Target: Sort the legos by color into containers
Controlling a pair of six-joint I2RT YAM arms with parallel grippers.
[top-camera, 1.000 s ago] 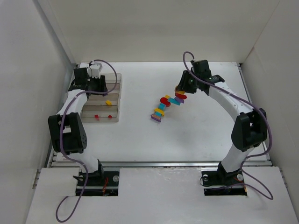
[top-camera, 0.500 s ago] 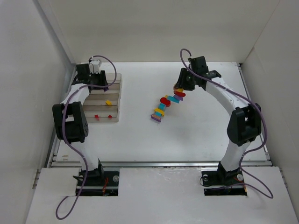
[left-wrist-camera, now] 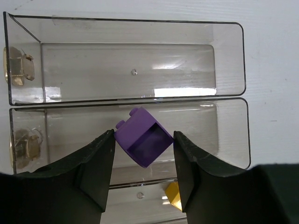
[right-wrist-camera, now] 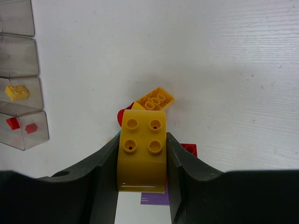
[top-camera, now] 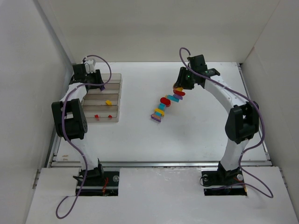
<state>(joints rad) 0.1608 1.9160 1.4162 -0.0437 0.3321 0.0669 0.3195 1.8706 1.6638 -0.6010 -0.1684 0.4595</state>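
Right claw (right-wrist-camera: 141, 163) clamps a yellow brick (right-wrist-camera: 142, 149).

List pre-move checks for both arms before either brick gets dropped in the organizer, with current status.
1. Left gripper grip on purple brick: ok, pinched between both fingers, though turned corner-on.
2. Compartment under purple brick free of other colours: ok, it looks empty in the left wrist view.
3. Drop height over the organizer: cannot tell.
4. Right gripper grip on yellow brick: ok, seated squarely between the fingers.
5. Yellow target known: ok, the sorted yellow brick marks its compartment.
6. Right arm's way to the organizer: probably not ok, the left gripper hangs over it.
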